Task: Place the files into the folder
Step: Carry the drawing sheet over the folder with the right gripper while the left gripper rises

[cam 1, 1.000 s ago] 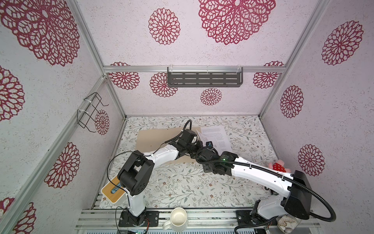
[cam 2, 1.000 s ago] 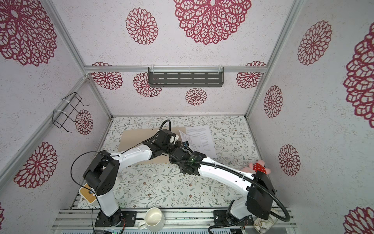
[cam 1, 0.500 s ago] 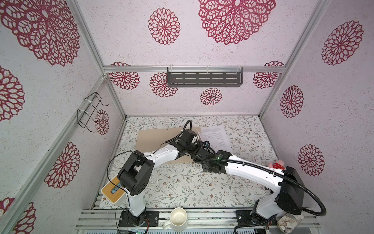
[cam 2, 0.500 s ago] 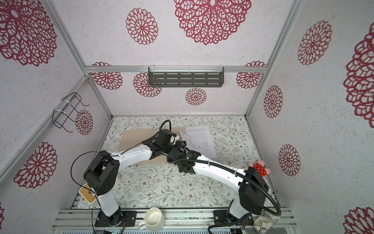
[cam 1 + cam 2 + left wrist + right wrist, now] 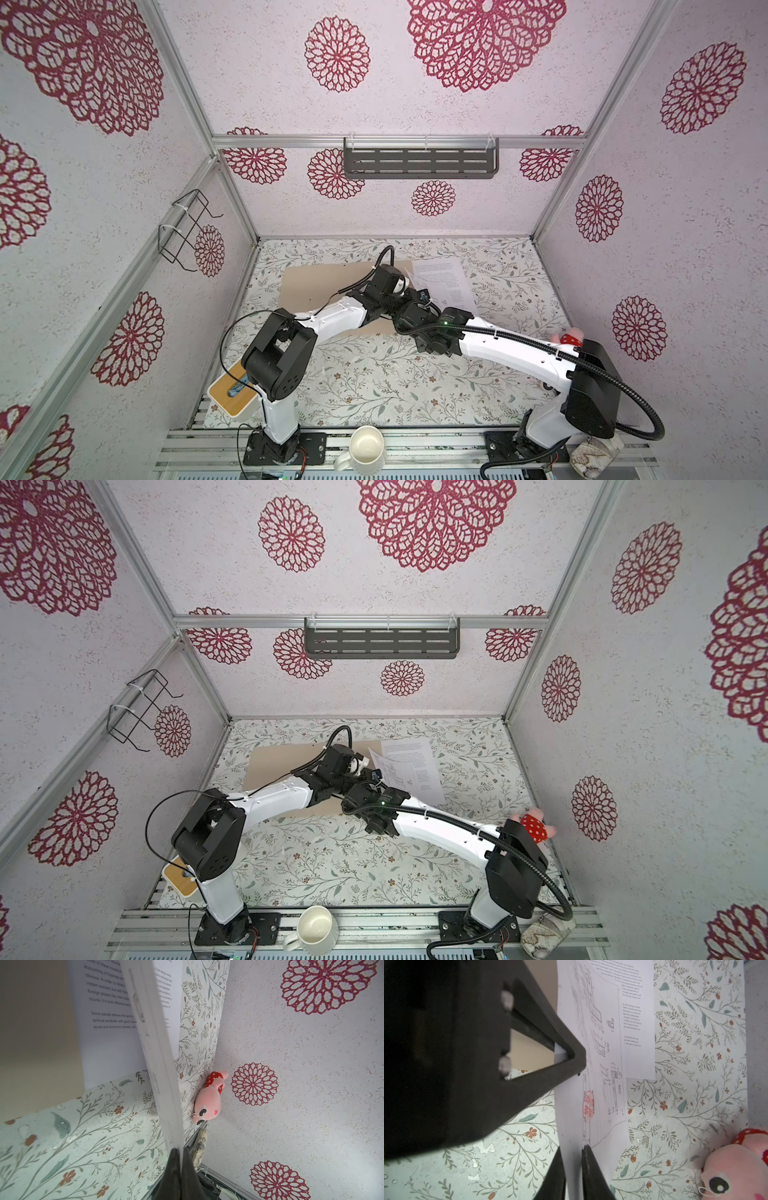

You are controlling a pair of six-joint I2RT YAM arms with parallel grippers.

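White mug (image 5: 365, 451) on front rail (image 5: 436, 444); pink plush toy (image 5: 207, 1099) at right wall (image 5: 665, 249); bamboo-topped box (image 5: 230, 392).

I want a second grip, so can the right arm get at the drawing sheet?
Likely yes: the right gripper straddles an edge of the drawing sheet, which the left gripper pinches nearby; nothing blocks it.

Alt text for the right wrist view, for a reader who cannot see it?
The right pincer straddles an edge of a partly lifted drawing sheet with a red stamp, while the left pincer pinches the same sheet farther along. A text sheet lies beneath on the floral table cover, and a pink plush toy lies nearby.
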